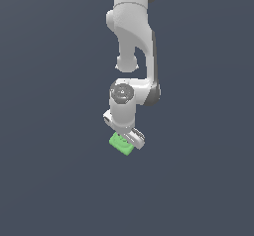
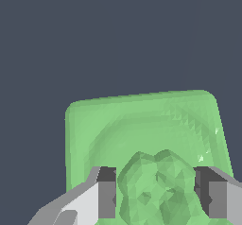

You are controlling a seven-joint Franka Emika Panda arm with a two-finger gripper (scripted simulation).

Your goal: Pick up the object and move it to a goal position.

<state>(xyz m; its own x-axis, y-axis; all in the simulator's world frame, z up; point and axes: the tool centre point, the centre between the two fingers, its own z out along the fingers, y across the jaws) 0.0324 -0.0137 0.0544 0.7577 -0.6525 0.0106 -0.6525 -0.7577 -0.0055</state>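
Note:
The object [image 1: 119, 144], a small light-green flat block with rounded edges, lies directly under the white arm's hand in the exterior view. My gripper [image 1: 127, 139] points down onto it and covers part of its top. In the wrist view the object [image 2: 142, 125] takes up the lower part of the frame, with a lumpy raised emblem [image 2: 158, 191] on its upper face. My gripper [image 2: 156, 193] straddles that lump. The dark pads [image 2: 108, 193] press against it on both sides, with no gap showing. The fingertips themselves are in view.
Around the block there is only a flat, dark blue-grey floor [image 1: 54, 180]. The arm's white links [image 1: 133, 36] rise above the hand toward the top of the exterior view.

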